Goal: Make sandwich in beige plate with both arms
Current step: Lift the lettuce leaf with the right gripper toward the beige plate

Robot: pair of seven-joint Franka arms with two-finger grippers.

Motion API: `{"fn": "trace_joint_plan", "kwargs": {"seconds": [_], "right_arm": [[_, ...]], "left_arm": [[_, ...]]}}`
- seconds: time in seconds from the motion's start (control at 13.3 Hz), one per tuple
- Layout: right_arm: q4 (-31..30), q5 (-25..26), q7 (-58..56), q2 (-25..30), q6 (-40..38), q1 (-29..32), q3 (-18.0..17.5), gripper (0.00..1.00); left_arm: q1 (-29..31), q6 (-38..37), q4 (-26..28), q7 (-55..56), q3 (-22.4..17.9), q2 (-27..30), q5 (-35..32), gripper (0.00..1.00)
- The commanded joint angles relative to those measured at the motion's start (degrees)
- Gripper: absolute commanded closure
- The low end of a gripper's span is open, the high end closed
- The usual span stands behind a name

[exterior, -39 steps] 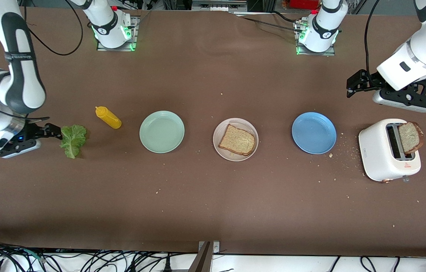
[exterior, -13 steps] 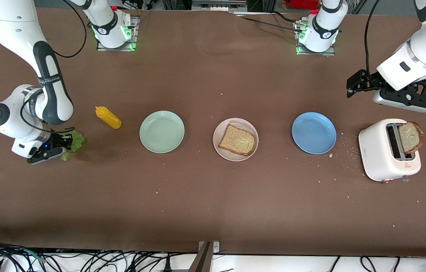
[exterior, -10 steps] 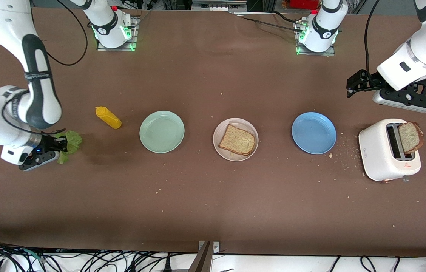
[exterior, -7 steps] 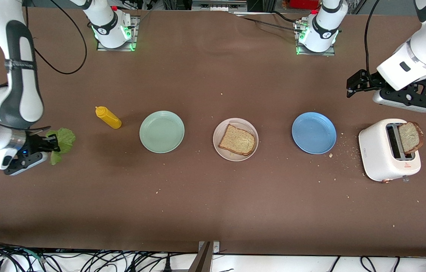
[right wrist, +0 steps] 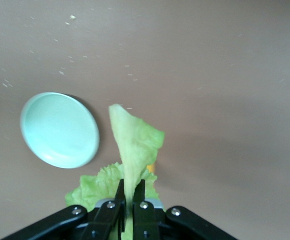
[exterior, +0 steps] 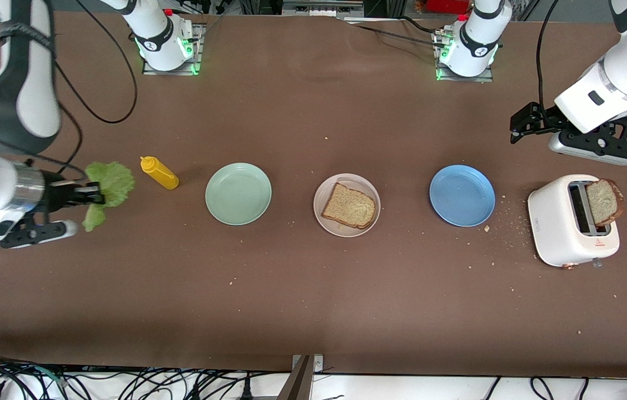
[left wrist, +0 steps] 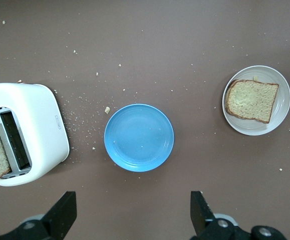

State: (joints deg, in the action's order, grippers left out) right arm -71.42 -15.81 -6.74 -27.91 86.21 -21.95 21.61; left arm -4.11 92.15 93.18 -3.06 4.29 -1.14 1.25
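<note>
Saw the right gripper (exterior: 96, 194) raised over the table (exterior: 313, 289) toward the right arm's end, at nine o'clock from the yellow squeeze bottle (exterior: 159, 172) in the front view. Found its fingers (right wrist: 118, 192) pinched narrow on a ruffled green lettuce leaf (exterior: 110, 180), with the leaf hanging clear of the tabletop and, in the right wrist view, one long flap of lettuce (right wrist: 134, 140) reaching out past the fingertips. Noted the left gripper (exterior: 515, 126) waiting in the air over bare table toward the left arm's end, at about eleven o'clock from the white toaster (exterior: 558, 228); found its fingers (left wrist: 64, 212) spread wide and holding nothing. Found the beige plate (exterior: 347, 180) at mid-table, carrying one slice of brown bread (exterior: 349, 206) lying flat, with no lettuce and no second slice on it. Saw the mint green plate (exterior: 238, 193) at nine o'clock from the beige plate and the blue plate (exterior: 462, 195) at three o'clock from it, both bare and well apart from it. Saw the squeeze bottle lying tilted at about ten o'clock from the mint green plate. Found a second bread slice (exterior: 602, 201) standing in one toaster slot and sticking up out of it. Noted crumbs scattered on the table between the blue plate and the toaster.
</note>
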Motion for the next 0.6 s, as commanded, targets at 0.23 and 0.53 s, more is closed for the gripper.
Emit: {"fn": "trace_joint_plan", "kwargs": {"seconds": [0.23,0.53], "right_arm": [[1.72,-9.50,36.41,-1.44,-0.08,-10.99,0.45,1.00],[1.37,-9.68,53.12,-5.82,8.77,-18.29,-1.48,1.00]], "left_arm": [[-0.20,-0.91,-1.07,-0.46,-0.33,-0.27,0.86,0.00],[-0.20,-0.91,-1.07,-0.46,-0.33,-0.27,0.86,0.00]]}}
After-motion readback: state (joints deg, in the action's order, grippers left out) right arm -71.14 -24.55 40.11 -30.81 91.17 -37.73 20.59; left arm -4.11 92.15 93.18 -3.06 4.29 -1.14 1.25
